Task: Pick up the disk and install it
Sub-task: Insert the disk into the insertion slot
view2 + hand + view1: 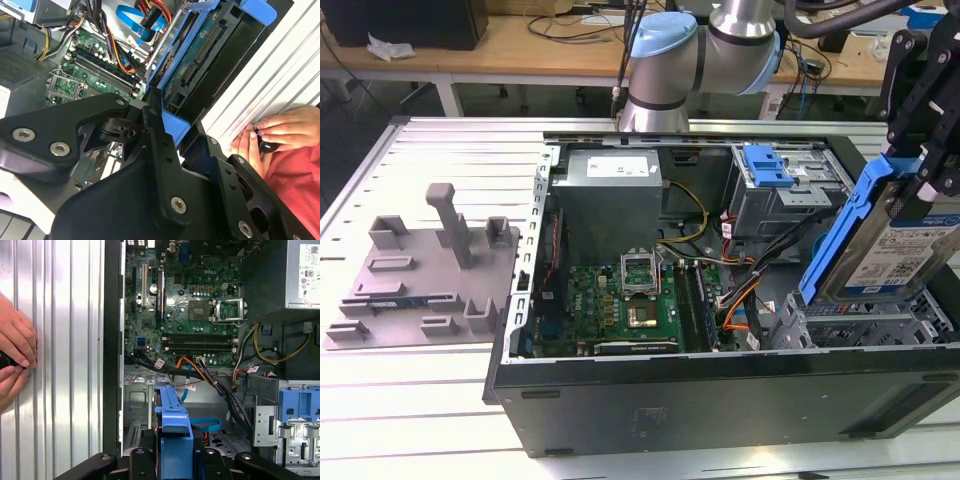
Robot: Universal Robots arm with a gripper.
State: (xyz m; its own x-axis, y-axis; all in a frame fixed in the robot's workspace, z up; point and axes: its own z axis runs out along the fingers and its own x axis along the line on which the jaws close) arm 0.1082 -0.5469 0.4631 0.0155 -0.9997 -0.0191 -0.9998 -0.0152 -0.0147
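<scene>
Exterior view, left to right.

- Far left on the table: a grey fixture tray (420,270), well apart from the work.
- Centre: the open computer case (720,400). The power-supply box (610,185) sits at its far side, with the motherboard (620,305) nearer to us.
- Right of the board: a cable bundle (740,300) runs toward the metal drive cage (865,325) in the case's near right corner.
- Far right: the gripper (925,165) has its fingers clamped on the disk (895,250). The disk is held in the air, tilted, just above that cage and not seated.
- In both wrist views the blue carrier bracket (172,422) shows between the fingers.
- The second wrist view shows the disk's circuit-board side (200,55).
- A person's hand (15,357) rests on the ribbed table top outside the case wall.

We judge the step in hand to be bringing the disk to its bay. To do it well:

- Square the tilted carrier with the cage rails.
- Keep the grip firm on the bracket, not the label face.
- Keep the lower edge clear of the cables, which could snag it.
</scene>
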